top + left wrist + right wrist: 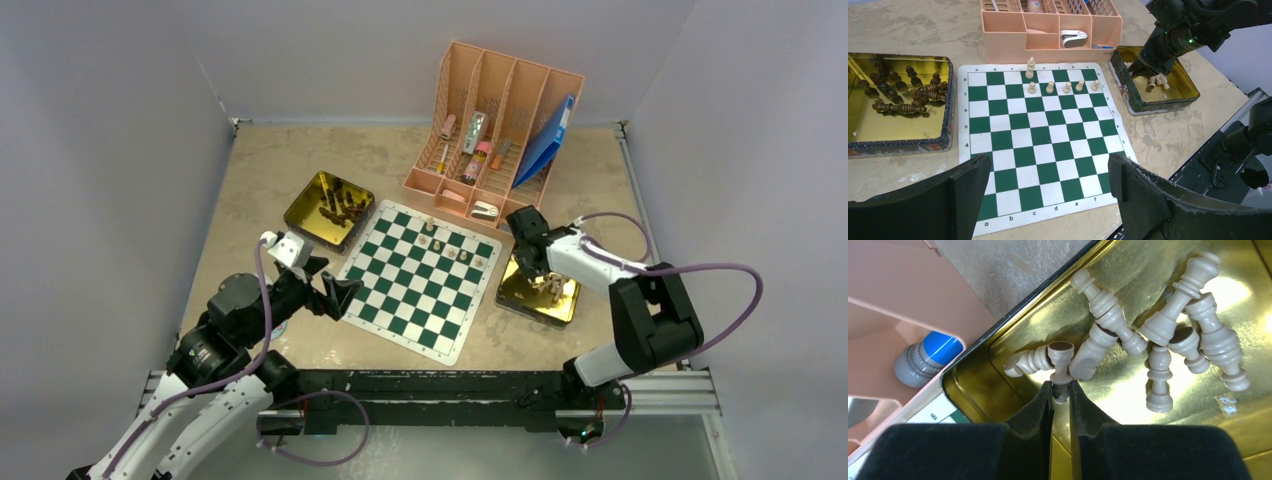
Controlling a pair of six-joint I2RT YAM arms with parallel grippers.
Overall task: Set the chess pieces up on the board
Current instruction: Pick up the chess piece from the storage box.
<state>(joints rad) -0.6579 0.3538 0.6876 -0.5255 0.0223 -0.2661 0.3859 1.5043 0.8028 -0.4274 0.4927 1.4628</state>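
The right fingers [1061, 390] are nearly closed, pinching a pale pawn [1060, 357] by its narrow head end inside the gold tin [998, 395] near the desk's right edge. Other pale pieces [1109, 314] lie heaped against it. The hold looks thin, so the pawn could swivel or slip on the lift, and a neighbour might be dragged along. The left fingers [1048, 162] hang wide open and empty over the near edge of the board [1013, 145]. The board lies mid-desk, with six standing pieces [1050, 87] in its far rows.
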